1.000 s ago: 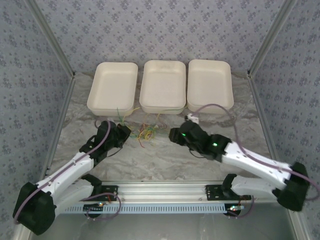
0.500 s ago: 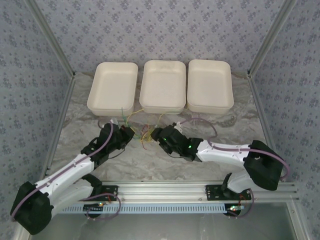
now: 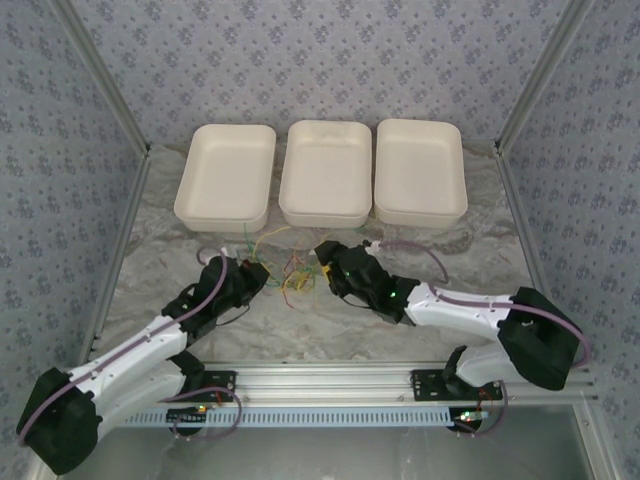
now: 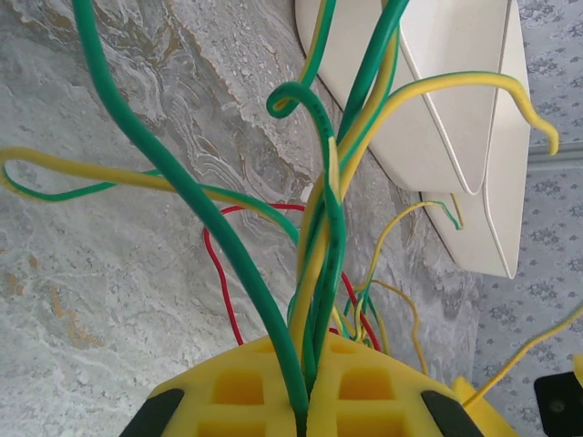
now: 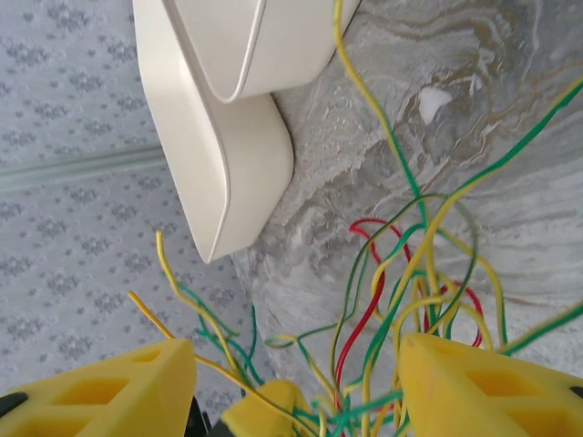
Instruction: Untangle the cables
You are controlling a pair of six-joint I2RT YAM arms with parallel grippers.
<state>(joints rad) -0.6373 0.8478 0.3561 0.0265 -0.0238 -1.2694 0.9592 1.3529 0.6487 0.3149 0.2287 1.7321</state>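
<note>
Cables (image 3: 291, 269) lie tangled on the tabletop (image 3: 300, 325) just before the middle tray (image 3: 325, 172), left tool (image 3: 251, 274) clamped on a green-yellow bunch, while right tool (image 3: 326, 262), jaws apart, has just swung in to straddle them, so a second grab and pull-apart looks next.

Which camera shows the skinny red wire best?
The right wrist view: the thin red wire loops clearly over the marbled table. The left wrist view shows part of it behind green wires; the top view shows it as a tiny speck.
</note>
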